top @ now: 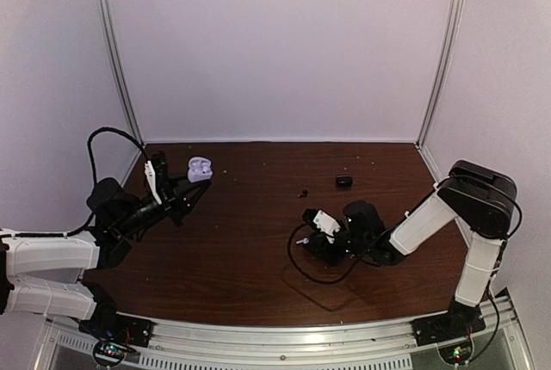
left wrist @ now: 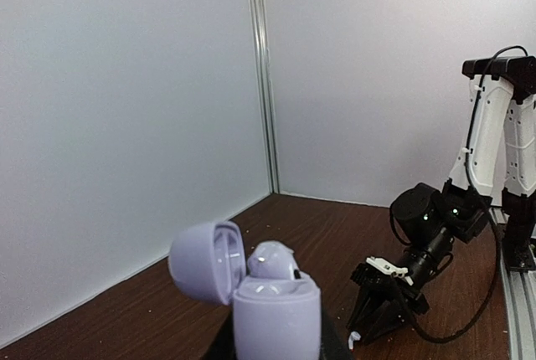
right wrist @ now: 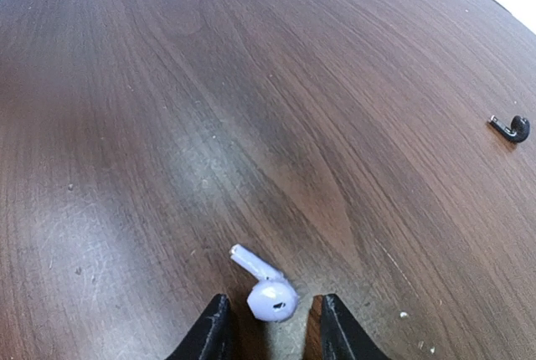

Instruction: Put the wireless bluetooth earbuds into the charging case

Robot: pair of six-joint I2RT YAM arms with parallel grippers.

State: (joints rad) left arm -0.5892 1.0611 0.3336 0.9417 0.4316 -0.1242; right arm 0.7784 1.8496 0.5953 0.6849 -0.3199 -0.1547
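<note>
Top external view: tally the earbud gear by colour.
Lilac: 2, the open case and a loose earbud
Black: 2, a small earbud and a larger piece
Total: 4

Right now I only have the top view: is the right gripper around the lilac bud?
Observer: Yes. The lilac bud lies on the table between the fingers of the open right gripper, not lifted.
Operator: Is the case ready?
Observer: The case has its lid swung open.
Operator: Both slots free?
Observer: No. A second bud sits in it; the other slot is hidden from me.
</note>
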